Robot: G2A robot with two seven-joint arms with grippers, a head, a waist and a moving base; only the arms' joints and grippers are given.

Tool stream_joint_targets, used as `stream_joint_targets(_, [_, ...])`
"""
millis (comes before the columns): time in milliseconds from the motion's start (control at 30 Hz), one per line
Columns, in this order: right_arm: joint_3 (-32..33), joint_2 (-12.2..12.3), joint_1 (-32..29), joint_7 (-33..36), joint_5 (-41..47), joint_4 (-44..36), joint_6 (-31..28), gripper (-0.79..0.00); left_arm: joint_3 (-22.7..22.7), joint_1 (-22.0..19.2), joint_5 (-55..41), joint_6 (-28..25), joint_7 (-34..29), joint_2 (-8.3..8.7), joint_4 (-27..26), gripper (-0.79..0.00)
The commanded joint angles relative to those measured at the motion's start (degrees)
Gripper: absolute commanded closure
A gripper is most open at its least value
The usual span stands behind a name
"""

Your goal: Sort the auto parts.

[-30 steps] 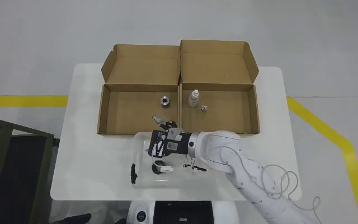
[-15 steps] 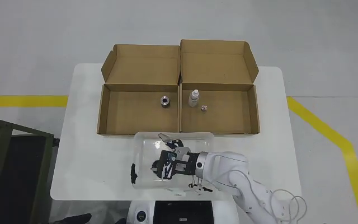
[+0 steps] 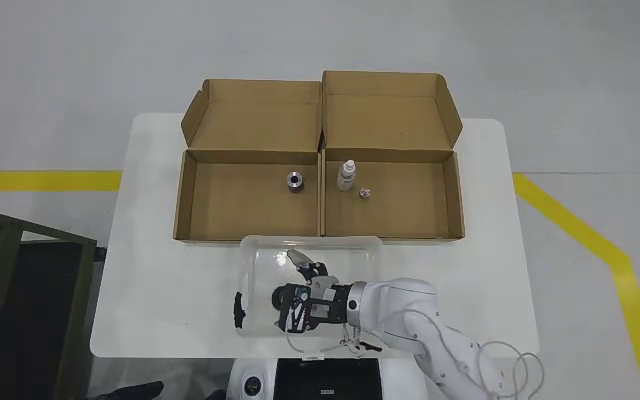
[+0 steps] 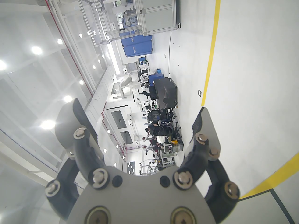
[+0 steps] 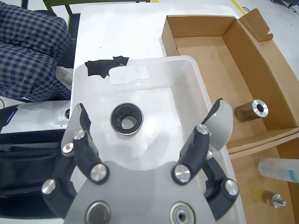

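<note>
Left gripper is pointing off into the workshop hall, fingers spread wide, nothing between them.

White table is carrying everything. At its near edge a clear plastic bin is sitting just in front of the two boxes. Torn black tape is sticking on the bin's left end wall, with a white label just beside it. Black ring part is standing open end up on the bin floor, toward the left end.

Right gripper is hanging over the bin, aimed toward its left end. Its fingers are spread apart and gripping nothing. The ring is lying ahead of the gap between them, closer to one finger, not touching either.

Behind the bin, the left cardboard box is lying open, flap folded back. A metal cylinder is sitting inside it, near the wall shared with the other box.

Right cardboard box is standing against the left one, also open. A white bottle is sitting in its left end. A small metal part is lying just beside the bottle, apart from it.
</note>
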Motion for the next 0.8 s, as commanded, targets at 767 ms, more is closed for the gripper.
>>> stream_joint_targets(767, [-2.6, 0.1, 3.4, 1.7, 3.2, 6.3, -0.7, -0.631, 0.0, 0.0, 0.0, 0.0, 0.0, 0.00, 0.0, -0.785])
